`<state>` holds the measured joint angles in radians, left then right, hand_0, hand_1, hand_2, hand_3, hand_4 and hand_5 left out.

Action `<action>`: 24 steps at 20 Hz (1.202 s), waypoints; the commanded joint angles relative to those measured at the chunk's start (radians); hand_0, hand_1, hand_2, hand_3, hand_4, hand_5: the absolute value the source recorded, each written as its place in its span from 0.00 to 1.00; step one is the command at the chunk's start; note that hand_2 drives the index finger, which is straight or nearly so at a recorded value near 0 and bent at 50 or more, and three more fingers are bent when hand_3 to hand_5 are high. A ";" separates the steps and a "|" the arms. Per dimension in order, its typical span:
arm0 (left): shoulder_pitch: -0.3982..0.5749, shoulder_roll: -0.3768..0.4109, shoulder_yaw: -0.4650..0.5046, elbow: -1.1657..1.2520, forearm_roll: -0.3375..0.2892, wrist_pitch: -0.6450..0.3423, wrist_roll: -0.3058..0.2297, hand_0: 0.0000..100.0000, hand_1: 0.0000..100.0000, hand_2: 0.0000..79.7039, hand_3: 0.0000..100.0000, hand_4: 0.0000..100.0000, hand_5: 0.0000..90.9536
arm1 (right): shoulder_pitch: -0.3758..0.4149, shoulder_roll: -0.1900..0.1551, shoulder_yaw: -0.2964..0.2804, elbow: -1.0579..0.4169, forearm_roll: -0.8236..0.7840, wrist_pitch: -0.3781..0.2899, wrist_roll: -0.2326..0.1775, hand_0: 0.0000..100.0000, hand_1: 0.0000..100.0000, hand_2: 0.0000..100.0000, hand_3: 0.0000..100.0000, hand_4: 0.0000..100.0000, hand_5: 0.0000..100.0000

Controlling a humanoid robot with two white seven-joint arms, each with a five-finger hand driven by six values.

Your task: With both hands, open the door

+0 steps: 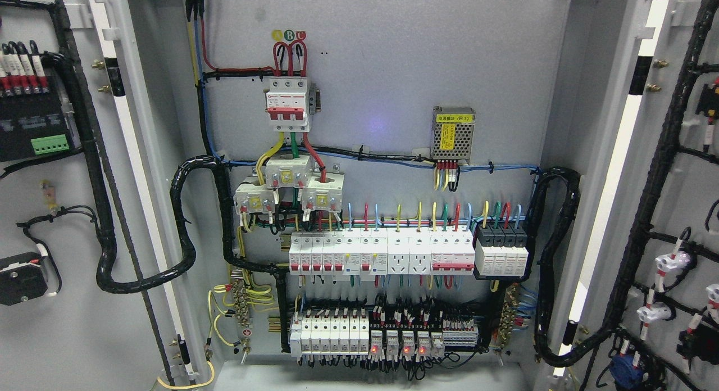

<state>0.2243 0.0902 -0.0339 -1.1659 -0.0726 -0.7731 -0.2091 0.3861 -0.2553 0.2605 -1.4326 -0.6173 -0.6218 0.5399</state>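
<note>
The grey electrical cabinet stands with both doors swung wide. The left door [67,323] shows its inner face at the picture's left, carrying black cable bundles and a terminal block. The right door [685,200] shows its inner face at the right, with cable looms and white connectors. Between them the back panel [393,87] is fully exposed. Neither of my hands nor any arm shows in the head view.
On the panel sit a red-handled main breaker [287,103], a small power supply [453,131], rows of white breakers [382,255] and relays with red lights [396,346]. Thick black cable looms [185,222] curve from each door into the cabinet.
</note>
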 commanded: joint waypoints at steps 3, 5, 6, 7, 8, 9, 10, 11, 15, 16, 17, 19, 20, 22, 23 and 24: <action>-0.163 -0.170 0.173 1.151 -0.019 -0.777 0.002 0.00 0.00 0.00 0.00 0.00 0.00 | -0.133 0.189 0.072 1.071 0.024 0.023 -0.001 0.00 0.00 0.00 0.00 0.00 0.00; -0.177 -0.170 0.196 1.232 -0.019 -0.635 0.004 0.00 0.00 0.00 0.00 0.00 0.00 | -0.180 0.192 0.077 1.229 0.030 0.107 -0.008 0.00 0.00 0.00 0.00 0.00 0.00; -0.177 -0.170 0.210 1.241 -0.019 -0.509 0.002 0.00 0.00 0.00 0.00 0.00 0.00 | -0.196 0.192 0.077 1.289 0.053 0.167 -0.008 0.00 0.00 0.00 0.00 0.00 0.00; -0.177 -0.168 0.225 1.240 -0.018 -0.359 0.002 0.00 0.00 0.00 0.00 0.00 0.00 | -0.205 0.191 0.072 1.326 0.088 0.238 -0.009 0.00 0.00 0.00 0.00 0.00 0.00; -0.177 -0.167 0.244 1.234 -0.018 -0.180 0.004 0.00 0.00 0.00 0.00 0.00 0.00 | -0.210 0.189 0.072 1.339 0.118 0.317 -0.011 0.00 0.00 0.00 0.00 0.00 0.00; -0.177 -0.165 0.256 1.227 -0.018 -0.003 0.007 0.00 0.00 0.00 0.00 0.00 0.00 | -0.210 0.186 0.072 1.341 0.135 0.388 -0.014 0.00 0.00 0.00 0.00 0.00 0.00; -0.177 -0.164 0.259 1.215 -0.018 0.152 0.008 0.00 0.00 0.00 0.00 0.00 0.00 | -0.211 0.185 0.072 1.341 0.137 0.454 -0.037 0.00 0.00 0.00 0.00 0.00 0.00; -0.177 -0.164 0.259 1.201 -0.018 0.313 0.008 0.00 0.00 0.00 0.00 0.00 0.00 | -0.211 0.185 0.072 1.339 0.137 0.514 -0.087 0.00 0.00 0.00 0.00 0.00 0.00; -0.175 -0.168 0.259 1.177 -0.021 0.625 0.007 0.00 0.00 0.00 0.00 0.00 0.00 | -0.231 0.189 0.071 1.336 0.139 0.559 -0.340 0.00 0.00 0.00 0.00 0.00 0.00; -0.175 -0.173 0.252 1.177 -0.021 0.636 0.008 0.00 0.00 0.00 0.00 0.00 0.00 | -0.240 0.191 0.071 1.336 0.139 0.560 -0.348 0.00 0.00 0.00 0.00 0.00 0.00; -0.175 -0.175 0.241 1.175 -0.024 0.640 0.010 0.00 0.00 0.00 0.00 0.00 0.00 | -0.245 0.191 0.071 1.337 0.139 0.562 -0.351 0.00 0.00 0.00 0.00 0.00 0.00; -0.174 -0.175 0.213 1.180 -0.022 0.652 0.011 0.00 0.00 0.00 0.00 0.00 0.00 | -0.247 0.191 0.072 1.339 0.142 0.603 -0.354 0.00 0.00 0.00 0.00 0.00 0.00; -0.172 -0.175 0.213 1.181 -0.022 0.670 0.011 0.00 0.00 0.00 0.00 0.00 0.00 | -0.247 0.191 0.072 1.339 0.149 0.646 -0.354 0.00 0.00 0.00 0.00 0.00 0.00; -0.169 -0.173 0.221 1.181 -0.022 0.724 0.011 0.00 0.00 0.00 0.00 0.00 0.00 | -0.247 0.191 0.071 1.339 0.178 0.691 -0.356 0.00 0.00 0.00 0.00 0.00 0.00; -0.168 -0.173 0.221 1.180 -0.022 0.738 0.011 0.00 0.00 0.00 0.00 0.00 0.00 | -0.247 0.191 0.071 1.339 0.188 0.692 -0.356 0.00 0.00 0.00 0.00 0.00 0.00; -0.168 -0.173 0.223 1.180 -0.021 0.739 0.011 0.00 0.00 0.00 0.00 0.00 0.00 | -0.245 0.191 0.071 1.339 0.189 0.694 -0.357 0.00 0.00 0.00 0.00 0.00 0.00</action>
<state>0.0546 -0.0612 0.1685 -0.1284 -0.0941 -0.0731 -0.1984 0.1506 -0.0879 0.3241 -0.2718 -0.4624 0.0419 0.1905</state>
